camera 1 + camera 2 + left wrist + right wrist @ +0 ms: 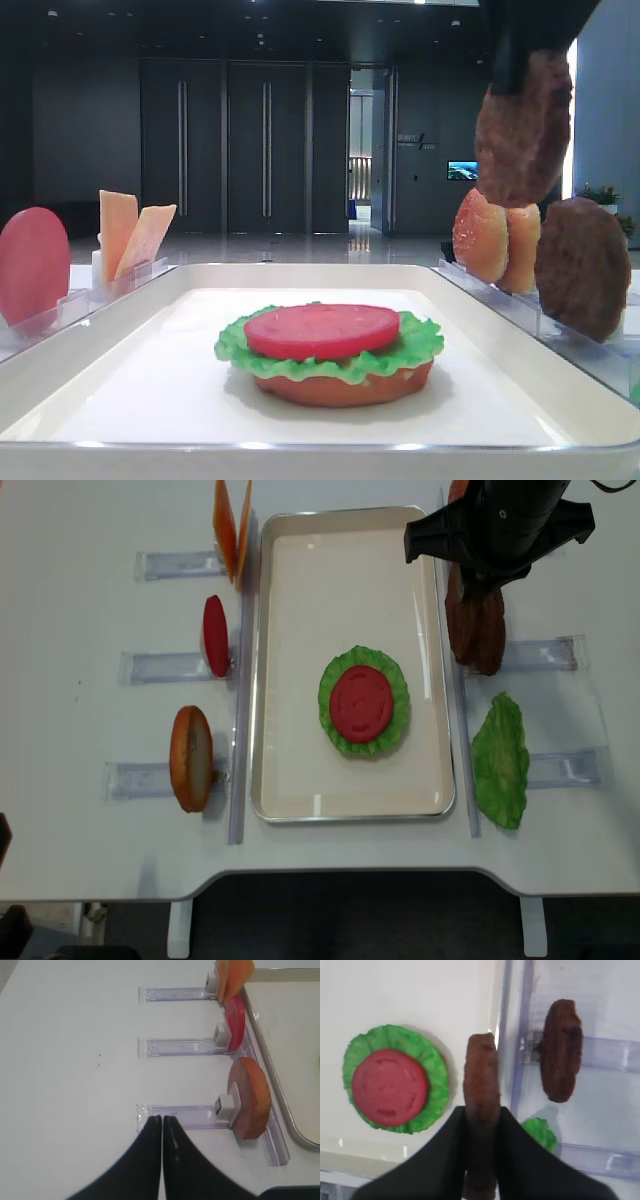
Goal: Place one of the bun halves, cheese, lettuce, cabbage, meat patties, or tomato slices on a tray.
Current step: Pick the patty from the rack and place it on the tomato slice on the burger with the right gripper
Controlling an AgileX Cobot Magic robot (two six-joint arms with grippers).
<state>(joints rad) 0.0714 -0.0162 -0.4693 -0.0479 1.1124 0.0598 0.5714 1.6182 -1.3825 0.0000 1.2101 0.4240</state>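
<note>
Right wrist: patty [481,1085] on edge, lengthwise from claw [481,1125]

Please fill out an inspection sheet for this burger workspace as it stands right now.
Surface: white table, clear racks on both sides.
Job's things: tray holds bottom bun, lettuce, tomato slice. A meat patty is held above the tray's right edge.
Clutter: nothing seen.
Grippers: right gripper jaws shut on the patty; left gripper shut, empty.
Cables: a black one by the right gripper.
Surroundings: dark hall with doors.
</note>
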